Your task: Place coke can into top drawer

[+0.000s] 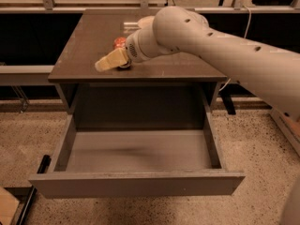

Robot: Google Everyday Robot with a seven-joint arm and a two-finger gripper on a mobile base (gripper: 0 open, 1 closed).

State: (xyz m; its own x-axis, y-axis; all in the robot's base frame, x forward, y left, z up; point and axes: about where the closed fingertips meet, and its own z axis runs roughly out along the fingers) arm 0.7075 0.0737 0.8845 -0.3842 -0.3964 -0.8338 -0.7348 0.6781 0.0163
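One can (119,42) sits on the bench (79,50) just behind the end effector (105,63), partly hidden by it, axis unclear; the end effector grips nothing; drawer (136,184) stands open below.

Counted: one gripper (100,65), over the cabinet (86,43) top. One coke can (119,42) just behind it, one white bowl (143,21) farther behind, one top drawer (136,184) below it. One cabinet.

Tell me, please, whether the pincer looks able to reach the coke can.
Probably yes: the pincer is just in front of the coke can on the cabinet top, with nothing visible between them.
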